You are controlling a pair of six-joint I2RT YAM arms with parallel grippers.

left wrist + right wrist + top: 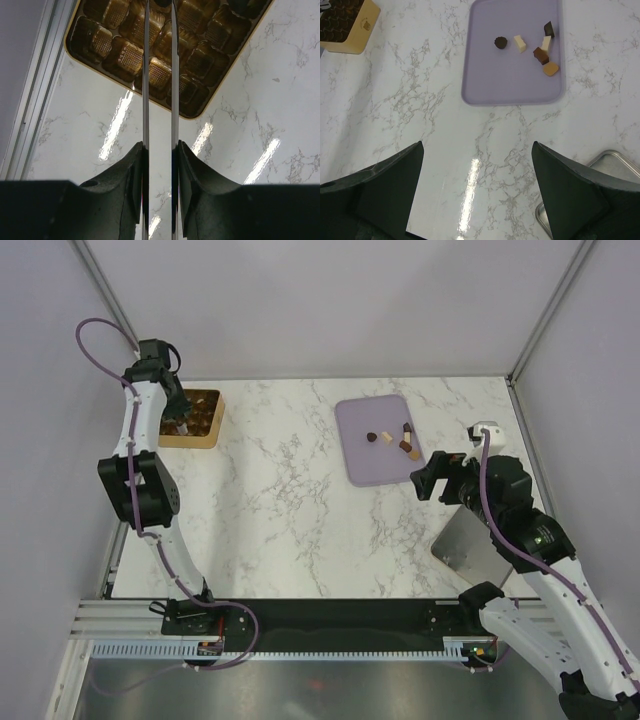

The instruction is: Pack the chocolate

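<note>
Where left wrist sees box [125,55], right wrist sees chocolate [520,43] | right claw [476,150] released | left claw [159,15] holding

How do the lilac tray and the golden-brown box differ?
The tray is flat, lilac and undivided; the box is golden-brown and split into compartments. The tray carries loose chocolate pieces; the box compartments seen from the left wrist look empty. The left gripper hangs over the box; the right gripper, wide open, sits beside the tray. Both lie on the table.
</note>
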